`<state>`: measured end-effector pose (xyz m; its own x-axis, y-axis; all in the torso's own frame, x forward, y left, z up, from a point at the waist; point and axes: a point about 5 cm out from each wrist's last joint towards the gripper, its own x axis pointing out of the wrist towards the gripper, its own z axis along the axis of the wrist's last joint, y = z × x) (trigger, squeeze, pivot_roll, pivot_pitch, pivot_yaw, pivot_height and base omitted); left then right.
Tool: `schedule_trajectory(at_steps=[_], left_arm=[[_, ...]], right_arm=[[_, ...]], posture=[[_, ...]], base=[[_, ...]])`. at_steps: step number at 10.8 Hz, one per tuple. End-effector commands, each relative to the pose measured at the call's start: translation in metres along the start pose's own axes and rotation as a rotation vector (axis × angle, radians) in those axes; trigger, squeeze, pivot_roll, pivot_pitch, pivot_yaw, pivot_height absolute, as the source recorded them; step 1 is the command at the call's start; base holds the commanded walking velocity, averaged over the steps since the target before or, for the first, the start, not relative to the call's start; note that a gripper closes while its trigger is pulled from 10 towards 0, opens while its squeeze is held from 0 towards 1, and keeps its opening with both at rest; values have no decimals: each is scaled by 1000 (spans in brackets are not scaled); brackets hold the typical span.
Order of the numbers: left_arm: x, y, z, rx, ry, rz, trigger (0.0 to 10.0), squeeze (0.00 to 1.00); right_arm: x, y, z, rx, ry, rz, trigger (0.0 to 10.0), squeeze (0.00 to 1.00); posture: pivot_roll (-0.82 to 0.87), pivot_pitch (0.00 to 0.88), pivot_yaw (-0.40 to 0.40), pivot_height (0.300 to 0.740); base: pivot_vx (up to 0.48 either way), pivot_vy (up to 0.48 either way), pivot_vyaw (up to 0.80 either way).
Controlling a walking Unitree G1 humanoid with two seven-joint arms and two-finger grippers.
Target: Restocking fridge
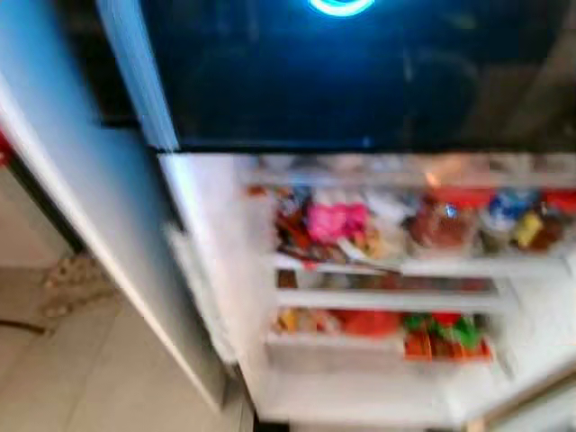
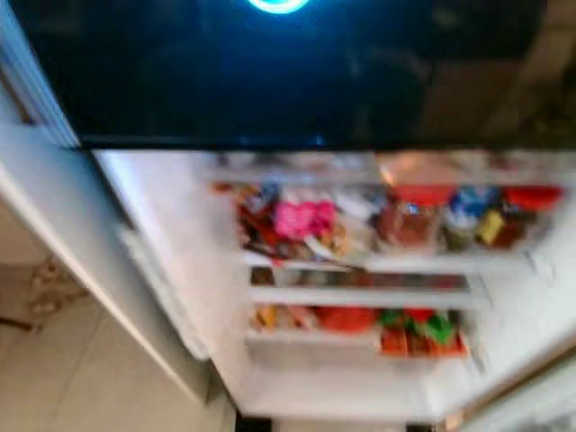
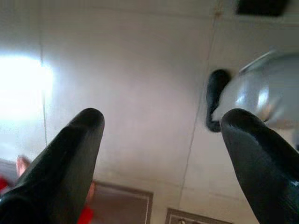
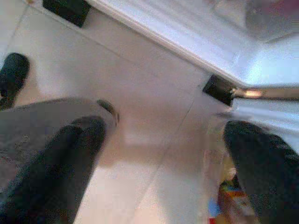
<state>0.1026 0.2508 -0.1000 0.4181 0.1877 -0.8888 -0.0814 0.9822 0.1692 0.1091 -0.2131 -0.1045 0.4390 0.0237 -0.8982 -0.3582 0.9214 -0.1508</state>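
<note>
Left eye view, blurry: open white fridge (image 1: 216, 270) w/ packed colourful shelves (image 1: 396, 265) mid-frame, door swung left for access; left gripper (image 3: 159, 140) & right gripper (image 4: 159, 144) hang over pale tiled floor (image 4: 140, 93), fingers spread wide, holding nothing.

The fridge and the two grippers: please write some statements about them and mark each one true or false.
1. The fridge stands open, with its shelves in view. True.
2. The shelves are bare. False: they hold many colourful items, among them a pink package.
3. The left gripper is open and holds nothing. True.
4. The right gripper is shut on a bottle. False: its fingers are spread apart above the floor tiles, with nothing between them.
5. The upper fridge door is white. False: it is dark and glossy.
</note>
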Motion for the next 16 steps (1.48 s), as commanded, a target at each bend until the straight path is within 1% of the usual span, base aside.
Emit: schedule_trajectory(at_steps=[1,2,3,5,12,16], left_arm=[[0,5,1,22,-6,9,10000,0],[0,5,1,28,-5,6,10000,0],[0,4,1,31,-4,5,10000,0],[0,5,2,28,-6,5,10000,0],[0,7,2,27,-7,4,10000,0],[0,8,2,14,-3,11,10000,0]], right_arm=[[-3,28,-21,20,81,81,10000,0],[-3,27,-23,56,88,65,10000,0],[-3,26,-23,37,100,51,10000,0],[-3,26,-23,30,100,54,10000,0],[-3,26,-21,52,77,47,10000,0],[-3,26,-21,53,81,59,10000,0]], posture=[[-76,0,70,740],[-77,0,68,740],[-74,0,65,740],[-71,0,64,740],[-60,0,71,740],[-52,0,69,740]], base=[[0,0,0],[0,0,0],[0,270,-519],[0,283,-756],[0,287,0],[0,286,-778]])
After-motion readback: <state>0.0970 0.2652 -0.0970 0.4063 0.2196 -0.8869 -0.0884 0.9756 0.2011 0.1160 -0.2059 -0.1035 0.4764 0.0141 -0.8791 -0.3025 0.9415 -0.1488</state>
